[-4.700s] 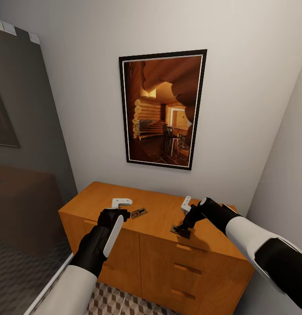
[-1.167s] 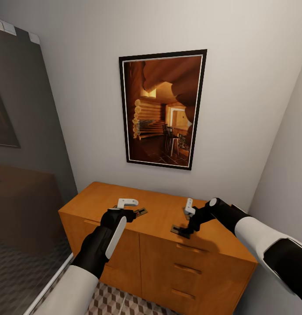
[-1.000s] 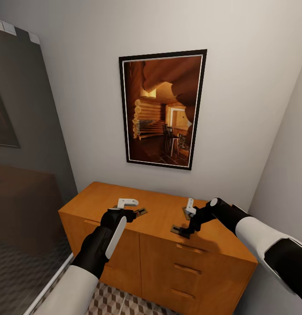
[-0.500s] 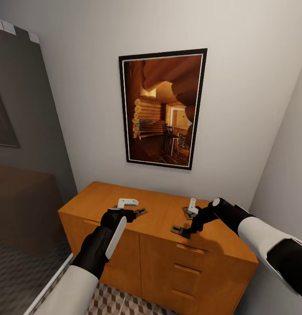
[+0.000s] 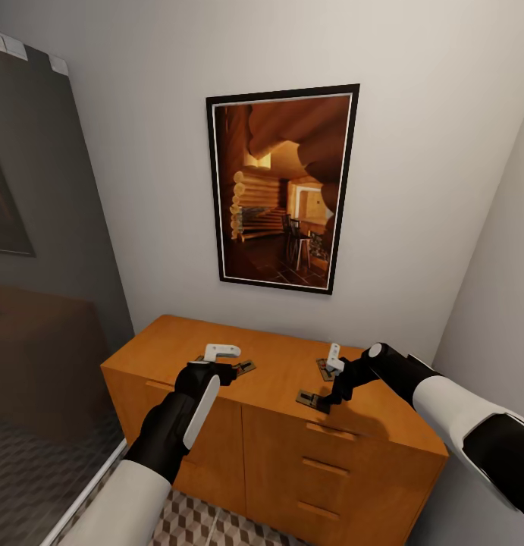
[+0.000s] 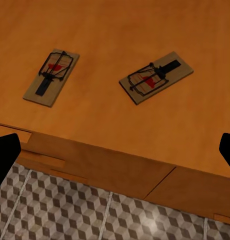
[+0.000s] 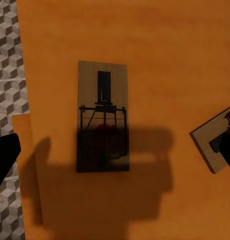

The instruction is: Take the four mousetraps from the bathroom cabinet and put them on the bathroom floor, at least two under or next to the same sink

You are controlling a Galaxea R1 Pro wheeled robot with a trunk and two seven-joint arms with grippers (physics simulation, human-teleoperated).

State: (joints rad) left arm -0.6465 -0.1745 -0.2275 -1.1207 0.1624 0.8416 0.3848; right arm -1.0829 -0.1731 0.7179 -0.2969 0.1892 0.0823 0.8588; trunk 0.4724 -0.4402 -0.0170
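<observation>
Head view. I stand before the cabinet point(image 5: 277, 425), its top serving as my bench. My left claw point(image 5: 220, 355) hangs over the left part of the bench, with a mousetrap point(image 5: 245, 368) lying flat just to its right. My right claw point(image 5: 331, 364) hangs over the right part, above a second trap point(image 5: 311, 400) near the front edge; a third point(image 5: 323, 368) lies just behind it, partly hidden by the claw. I cannot judge either claw's spread from here.

Left wrist view. Two mousetraps lie flat and apart on the bench, one point(image 6: 51, 77) to one side, the other point(image 6: 156, 77) turned at an angle. My dark finger pads point(image 6: 5, 155) sit at the frame's opposite edges, so this claw is spread wide and holds nothing. The bathroom floor point(image 6: 95, 215) shows beyond the bench edge.

Right wrist view. One mousetrap point(image 7: 103, 117) lies directly beneath, wire and red patch up; a corner of another point(image 7: 215, 142) intrudes at the side. Pads point(image 7: 5, 157) at both frame edges: claw wide, empty.

Risks, in my judgement. The traps are thin and flat, so closing from above may pinch only the wire or skate off the board. The trap under my right claw sits near the front edge; a nudge could push it off onto the tiles uncontrolled. On the right, the neighbouring trap is near enough for a finger to strike it on descent.
</observation>
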